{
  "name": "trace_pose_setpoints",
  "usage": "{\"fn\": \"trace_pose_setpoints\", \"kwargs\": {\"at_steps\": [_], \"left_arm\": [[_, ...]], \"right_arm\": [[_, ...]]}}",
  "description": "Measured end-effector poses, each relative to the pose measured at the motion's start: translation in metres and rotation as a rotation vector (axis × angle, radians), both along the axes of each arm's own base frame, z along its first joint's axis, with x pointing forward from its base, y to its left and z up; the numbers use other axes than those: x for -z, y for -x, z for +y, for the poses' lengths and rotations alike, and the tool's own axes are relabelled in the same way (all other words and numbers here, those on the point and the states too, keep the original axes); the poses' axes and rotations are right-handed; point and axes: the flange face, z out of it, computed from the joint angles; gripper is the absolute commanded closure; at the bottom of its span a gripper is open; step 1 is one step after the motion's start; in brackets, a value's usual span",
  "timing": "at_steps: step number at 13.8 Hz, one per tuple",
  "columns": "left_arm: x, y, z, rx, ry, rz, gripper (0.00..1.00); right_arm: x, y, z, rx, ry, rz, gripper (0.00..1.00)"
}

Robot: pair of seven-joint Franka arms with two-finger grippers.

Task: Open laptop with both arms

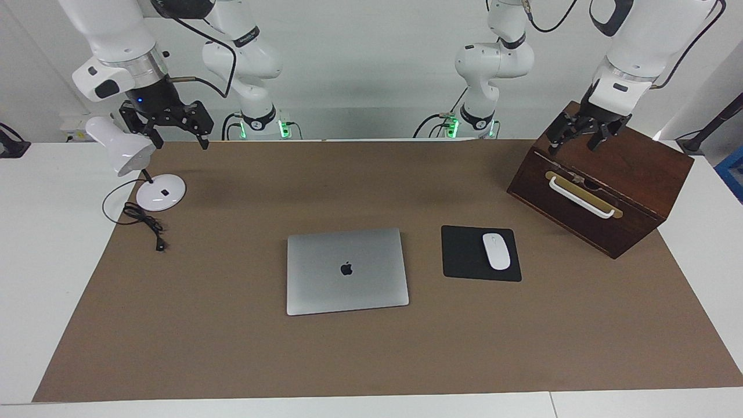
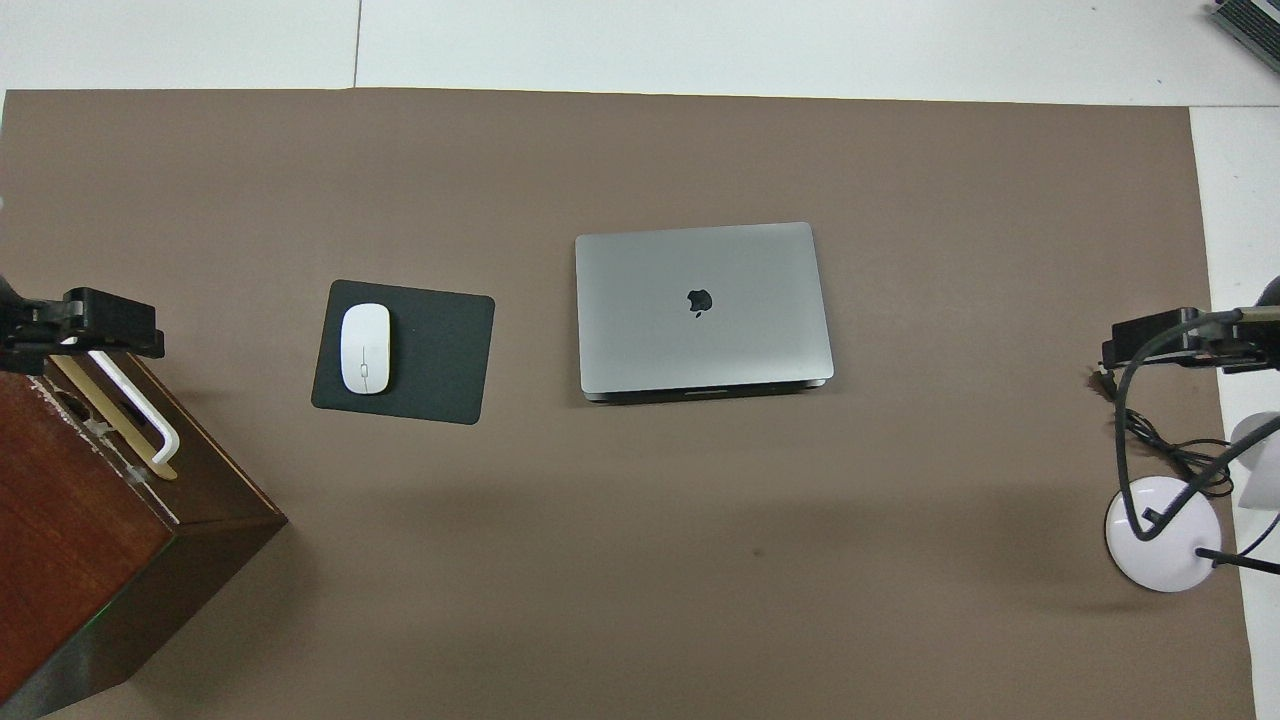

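Note:
The laptop [image 1: 347,271] [image 2: 703,308] lies shut and flat in the middle of the brown mat, silver lid up with the dark apple logo showing. My left gripper [image 1: 574,143] [image 2: 85,322] hangs open in the air over the wooden box at the left arm's end, well away from the laptop. Over the desk lamp at the right arm's end, my right gripper [image 1: 180,139] [image 2: 1180,338] also hangs open and holds nothing. Neither touches the laptop.
A black mouse pad [image 1: 464,255] [image 2: 440,350] with a white mouse [image 1: 496,251] [image 2: 365,348] lies beside the laptop toward the left arm's end. The dark wooden box [image 1: 633,168] [image 2: 80,540] has a white handle. A white lamp [image 1: 161,193] [image 2: 1165,545] with a black cord stands at the right arm's end.

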Motion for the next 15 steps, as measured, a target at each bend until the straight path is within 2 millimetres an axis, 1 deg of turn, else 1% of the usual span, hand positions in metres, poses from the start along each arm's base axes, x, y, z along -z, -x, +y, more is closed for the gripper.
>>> {"fn": "trace_pose_setpoints", "kwargs": {"at_steps": [8,12,15], "left_arm": [[0.000,0.000,0.003,0.047,0.001,-0.001,0.00],[0.000,-0.001,0.010,0.033,0.002,-0.001,0.00],[0.000,-0.001,0.012,0.023,0.002,0.000,0.00]], "right_arm": [[0.000,0.000,0.000,0.000,0.000,0.000,0.00],[0.000,0.000,0.000,0.001,0.000,0.000,0.00],[0.000,0.000,-0.001,0.001,0.000,0.000,0.00]]}}
